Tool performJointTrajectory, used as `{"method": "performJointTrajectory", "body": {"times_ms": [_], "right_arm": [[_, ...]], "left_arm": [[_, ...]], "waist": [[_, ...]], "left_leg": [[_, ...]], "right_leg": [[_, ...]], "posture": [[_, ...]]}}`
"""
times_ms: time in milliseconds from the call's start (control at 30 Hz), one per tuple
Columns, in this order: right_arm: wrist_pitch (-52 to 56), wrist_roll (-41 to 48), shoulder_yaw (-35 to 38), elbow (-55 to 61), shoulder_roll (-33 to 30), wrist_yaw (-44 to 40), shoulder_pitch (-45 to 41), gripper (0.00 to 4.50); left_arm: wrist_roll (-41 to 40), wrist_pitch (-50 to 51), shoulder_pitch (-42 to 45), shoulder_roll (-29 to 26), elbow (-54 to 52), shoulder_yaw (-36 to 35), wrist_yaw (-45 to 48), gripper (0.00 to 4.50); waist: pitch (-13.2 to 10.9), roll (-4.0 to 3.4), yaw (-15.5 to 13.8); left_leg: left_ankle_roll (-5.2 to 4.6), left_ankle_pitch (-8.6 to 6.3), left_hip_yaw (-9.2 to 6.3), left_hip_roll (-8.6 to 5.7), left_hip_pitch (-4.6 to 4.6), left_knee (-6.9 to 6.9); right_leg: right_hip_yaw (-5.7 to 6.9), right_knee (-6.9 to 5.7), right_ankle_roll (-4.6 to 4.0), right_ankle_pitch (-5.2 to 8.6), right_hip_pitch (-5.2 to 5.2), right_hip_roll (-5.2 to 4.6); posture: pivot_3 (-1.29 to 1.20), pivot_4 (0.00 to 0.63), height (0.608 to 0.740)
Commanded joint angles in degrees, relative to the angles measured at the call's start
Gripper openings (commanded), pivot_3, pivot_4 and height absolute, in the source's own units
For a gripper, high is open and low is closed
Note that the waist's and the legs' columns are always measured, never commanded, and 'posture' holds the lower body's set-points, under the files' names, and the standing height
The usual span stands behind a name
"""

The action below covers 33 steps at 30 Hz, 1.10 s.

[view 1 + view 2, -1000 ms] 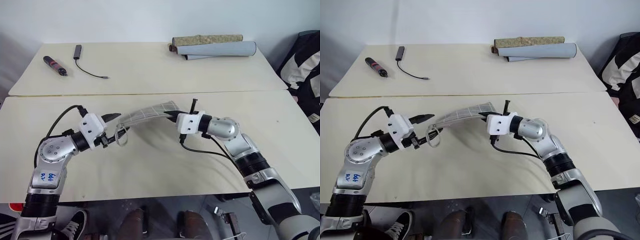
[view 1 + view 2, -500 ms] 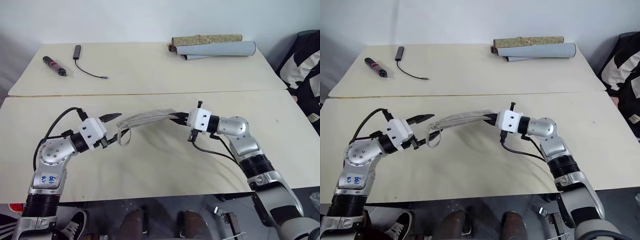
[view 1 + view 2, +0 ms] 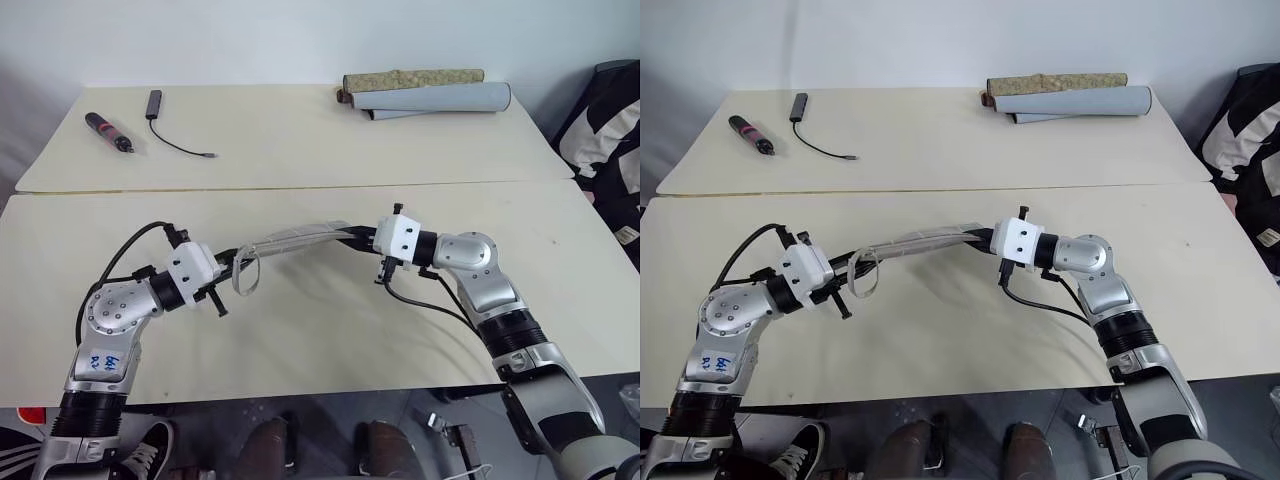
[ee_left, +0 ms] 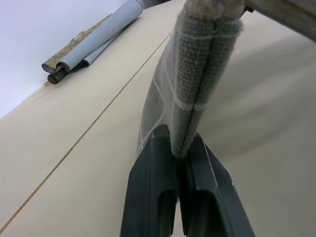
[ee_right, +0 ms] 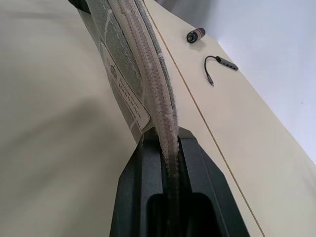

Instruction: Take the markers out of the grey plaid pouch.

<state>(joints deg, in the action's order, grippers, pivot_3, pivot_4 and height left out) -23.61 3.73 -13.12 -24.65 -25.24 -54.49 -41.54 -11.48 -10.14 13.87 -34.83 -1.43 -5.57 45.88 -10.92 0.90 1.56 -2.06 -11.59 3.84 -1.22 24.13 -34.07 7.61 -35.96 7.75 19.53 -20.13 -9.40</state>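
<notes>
My left pincer [image 4: 185, 148] was gaping beside the pouch end a second ago; now it has clamped shut on that end of the grey plaid pouch [image 3: 300, 238], the fabric edge squeezed between its two black fingers [image 4: 153, 182]. My right pincer [image 5: 168, 143] stays closed on the opposite end, biting down on the zipper seam. So I now have the pouch pinned at both ends and slung between the arms just above the tabletop [image 3: 330, 330], edge-on, with its loop pull [image 3: 245, 275] dangling near the left pincer.

I read that as the hold I need before working the zipper open; no marker is out yet.

Farther out, on the back tabletop, the dark red-banded tool [image 3: 108, 131] lies beside the black cable [image 3: 178, 140], and the rolled mats [image 3: 430, 92] sit at the far right, all well apart from my work.

What I cannot make out: the markers themselves, presumably inside the fabric. The zipper looks closed along the stretch in the right wrist view, but I cannot tell for its whole length, nor whether the left pincer has caught the pull or only cloth.
</notes>
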Motion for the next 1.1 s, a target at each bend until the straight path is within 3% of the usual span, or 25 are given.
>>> {"method": "performJointTrajectory", "body": {"times_ms": [33, 167, 400, 467, 667, 867, 967, 1100], "right_arm": [[-1.1, 0.5, 1.9, 1.3, -0.6, 0.3, 0.0, 0.0], [1.6, 2.2, 1.6, 2.0, -0.4, -1.9, 0.7, 0.0], [-0.7, -1.2, 0.7, 1.7, -0.5, -0.6, 0.9, 2.21], [0.1, -0.7, 0.9, 2.4, -0.3, -0.8, 1.3, 2.03], [-0.2, -0.8, 1.0, 2.4, -0.2, -1.0, 1.1, 0.14], [0.0, -1.0, 0.8, 2.8, 0.0, -1.3, 0.9, 0.06], [0.1, -1.1, 0.9, 2.9, -0.1, -1.3, 0.9, 0.0], [0.3, -0.9, 0.9, 3.1, 0.1, -1.5, 1.0, 0.0]], "left_arm": [[-1.1, -0.1, -0.6, -0.7, -1.7, -1.4, -0.2, 0.02], [-0.5, -0.2, -0.6, -0.5, -2.2, -1.0, -0.7, 0.02], [0.6, -0.5, -1.6, -0.1, -3.2, -0.1, -1.1, 0.0], [0.1, 0.1, -1.7, 0.1, -3.6, -0.1, -1.1, 0.0], [0.3, 0.7, -2.4, 0.2, -4.4, 0.2, -1.2, 0.0], [-2.5, 4.2, -2.8, 0.3, -5.3, 0.0, -0.3, 0.0], [-5.2, 6.7, -2.9, 0.5, -6.3, -0.8, 0.2, 0.71], [-2.6, 4.9, -3.6, -0.4, -7.5, -0.3, -0.3, 1.93]], "waist": [[0.0, 0.0, 0.0], [0.0, 0.0, 0.0], [0.0, 0.0, 0.0], [0.0, 0.0, 0.0], [0.0, 0.0, 0.0], [0.0, 0.0, 0.0], [0.0, 0.0, 0.0], [0.0, 0.0, 0.0]], "left_leg": [[0.0, 0.0, 0.0, 0.0, 0.0, 0.0], [0.0, 0.0, 0.0, 0.0, 0.0, 0.0], [0.0, 0.0, 0.0, 0.0, 0.0, -0.01], [0.0, 0.0, 0.0, 0.0, 0.0, -0.01], [0.0, 0.0, 0.0, 0.0, 0.0, -0.01], [0.0, 0.0, 0.0, 0.0, 0.0, -0.01], [0.0, 0.0, 0.0, 0.0, 0.0, -0.01], [0.0, 0.0, 0.0, 0.0, 0.0, -0.02]], "right_leg": [[0.0, 0.0, 0.0, 0.0, 0.0, 0.0], [0.0, 0.0, 0.0, 0.0, 0.0, 0.0], [0.0, 0.0, 0.0, 0.0, 0.0, 0.0], [-0.01, 0.0, 0.0, 0.0, 0.0, 0.0], [-0.01, 0.0, 0.0, 0.0, 0.0, 0.0], [-0.01, -0.01, 0.0, 0.0, 0.0, 0.0], [-0.01, -0.01, 0.0, 0.0, 0.0, 0.0], [-0.01, 0.0, 0.0, 0.0, 0.0, 0.0]], "posture": [[0.0, 0.15, 0.74], [0.0, 0.15, 0.74], [0.0, 0.15, 0.74], [0.0, 0.15, 0.74], [0.0, 0.15, 0.74], [0.0, 0.15, 0.74], [0.0, 0.15, 0.74], [0.0, 0.15, 0.74]]}}
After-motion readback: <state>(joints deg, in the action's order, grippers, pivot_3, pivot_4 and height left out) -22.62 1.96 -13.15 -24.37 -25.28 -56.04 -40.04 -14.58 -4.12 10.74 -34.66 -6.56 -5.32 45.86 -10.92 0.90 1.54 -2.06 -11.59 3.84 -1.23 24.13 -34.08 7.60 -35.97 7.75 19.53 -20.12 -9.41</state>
